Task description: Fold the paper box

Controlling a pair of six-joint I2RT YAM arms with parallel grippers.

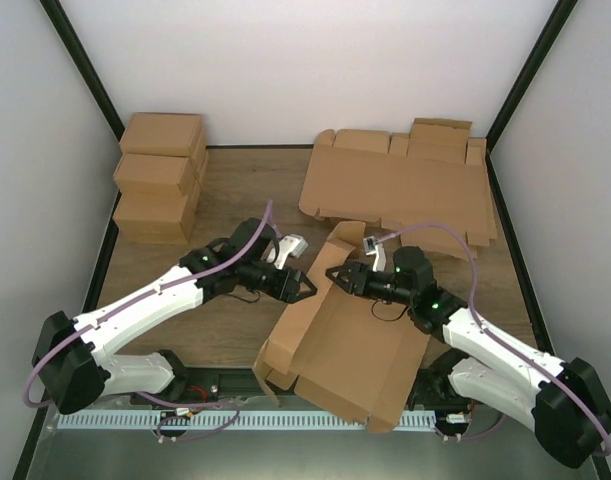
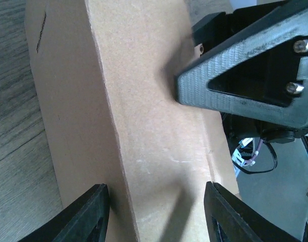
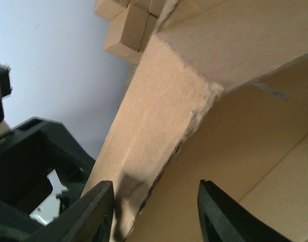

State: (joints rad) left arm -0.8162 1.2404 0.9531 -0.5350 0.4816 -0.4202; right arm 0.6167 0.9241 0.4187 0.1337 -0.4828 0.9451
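**Box half up, both grippers at the raised wall**

The paper box (image 1: pixel 350 350) lies on the worktop (image 1: pixel 245 200) at the near edge, btw the two arms. Its base is flat and one wall panel (image 1: pixel 330 255) stands up. L gripper (image 2: pixel 156 214) straddles that wall's fold, jaws part-spread w/ card filling the gap; can't tell if it bites. R gripper (image 3: pixel 156 212) is spread, a ragged flap edge btw its jaws, nothing pinched.

Handling, by the look of it: light, thin card, stiff across panels but hinging freely at creases. Prob. springs back if let go, dents under a hard pinch, smooth enough to slip. Best hold is on a panel close to a crease, not a tab tip. Sheaf of blanks (image 1: pixel 395 185) sits right behind the box.
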